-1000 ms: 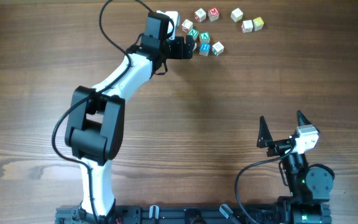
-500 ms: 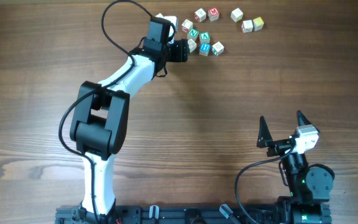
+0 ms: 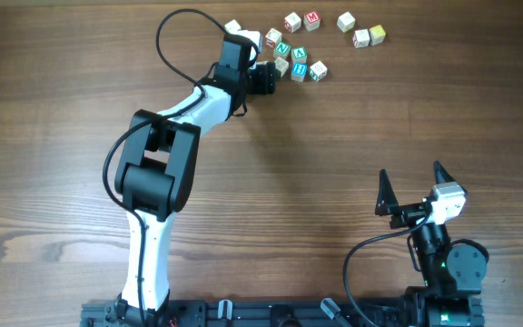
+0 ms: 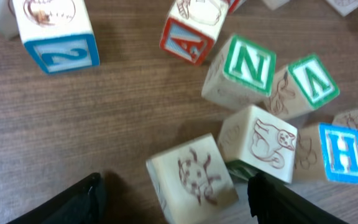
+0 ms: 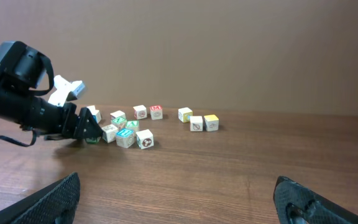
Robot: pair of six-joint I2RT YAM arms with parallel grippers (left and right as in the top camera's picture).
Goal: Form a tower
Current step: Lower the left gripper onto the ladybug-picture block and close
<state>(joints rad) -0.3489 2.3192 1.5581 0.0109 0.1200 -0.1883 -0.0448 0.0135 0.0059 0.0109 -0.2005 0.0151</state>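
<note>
Where cubes (image 4: 247, 68) cluster, left fingers (image 4: 73, 205) flank one cube (image 4: 191, 177)

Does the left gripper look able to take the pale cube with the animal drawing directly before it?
Probably yes: the left gripper is open with the pale cube between its fingers; a neighbouring cube crowds one side, which might hinder closing.

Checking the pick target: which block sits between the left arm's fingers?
The plain block with a line-drawn animal on top, lowest in the left wrist view; the others lie beyond the fingers.
</note>
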